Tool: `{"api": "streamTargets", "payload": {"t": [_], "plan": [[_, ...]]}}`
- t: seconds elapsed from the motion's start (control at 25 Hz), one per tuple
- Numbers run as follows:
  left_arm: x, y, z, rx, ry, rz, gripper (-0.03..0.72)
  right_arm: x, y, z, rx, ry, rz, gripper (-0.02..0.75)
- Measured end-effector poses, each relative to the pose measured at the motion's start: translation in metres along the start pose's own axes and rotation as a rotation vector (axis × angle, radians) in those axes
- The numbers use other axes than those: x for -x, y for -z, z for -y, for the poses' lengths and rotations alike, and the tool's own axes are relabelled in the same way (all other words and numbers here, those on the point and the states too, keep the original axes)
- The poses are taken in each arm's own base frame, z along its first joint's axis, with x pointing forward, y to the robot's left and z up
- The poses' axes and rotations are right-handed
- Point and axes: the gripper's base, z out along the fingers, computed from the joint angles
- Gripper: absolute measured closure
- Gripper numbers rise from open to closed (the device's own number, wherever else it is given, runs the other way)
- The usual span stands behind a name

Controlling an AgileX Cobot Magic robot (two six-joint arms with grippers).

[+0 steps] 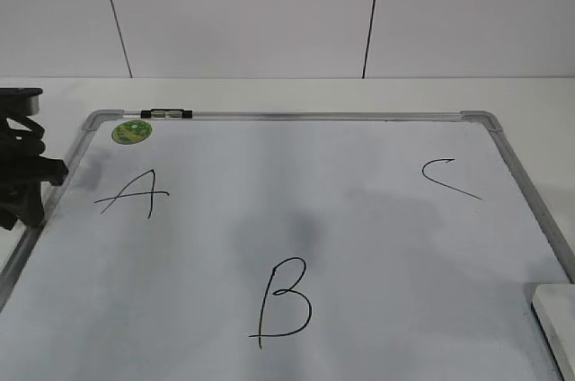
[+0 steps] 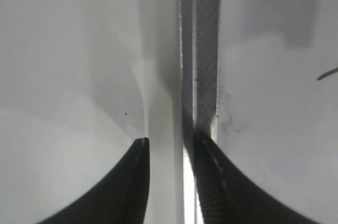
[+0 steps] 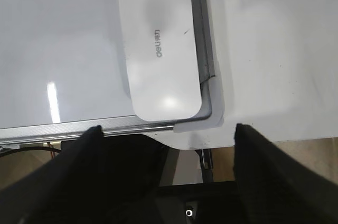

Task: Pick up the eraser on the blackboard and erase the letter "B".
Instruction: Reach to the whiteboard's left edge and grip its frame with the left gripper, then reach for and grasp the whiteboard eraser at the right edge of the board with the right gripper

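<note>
The blackboard [image 1: 314,116] is a white board with a silver frame, lying flat. The letter "B" [image 1: 286,302] is drawn in black at its front middle. The eraser [image 1: 559,320], white with small grey print, lies in the board's front right corner. In the right wrist view it [image 3: 158,49] lies just ahead of my right gripper [image 3: 168,128], which is wide open, empty and apart from it. My left gripper [image 2: 170,142] hangs over the board's left frame [image 2: 203,49], its fingers a narrow gap apart and empty. It shows at the left edge of the exterior view [image 1: 22,170].
A black "A" [image 1: 133,192] and a "C" [image 1: 447,177] are drawn on the board. A round green sticker [image 1: 131,131] and a small black clip [image 1: 166,114] sit at its far left corner. A white wall stands behind the white table.
</note>
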Motion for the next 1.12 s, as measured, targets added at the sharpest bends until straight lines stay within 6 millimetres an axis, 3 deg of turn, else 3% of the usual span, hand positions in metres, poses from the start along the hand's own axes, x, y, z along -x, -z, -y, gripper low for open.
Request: {"api": "streamTargets", "payload": {"t": [0.24, 0.52, 0.76, 1.12], "plan": [[0.001, -0.005, 0.000, 0.001, -0.001, -0.010, 0.465, 0.000, 0.000, 0.000, 0.000, 0.000, 0.000, 0.154], [0.001, -0.005, 0.001, -0.011, -0.004, -0.010, 0.634, 0.000, 0.000, 0.000, 0.000, 0.000, 0.000, 0.154], [0.001, -0.005, 0.001, -0.014, -0.002, -0.010, 0.642, 0.001, -0.001, 0.000, -0.001, -0.003, -0.007, 0.154], [0.001, -0.005, 0.001, -0.014, -0.002, -0.010, 0.642, 0.014, -0.019, -0.004, 0.010, -0.025, -0.128, 0.112]]}}
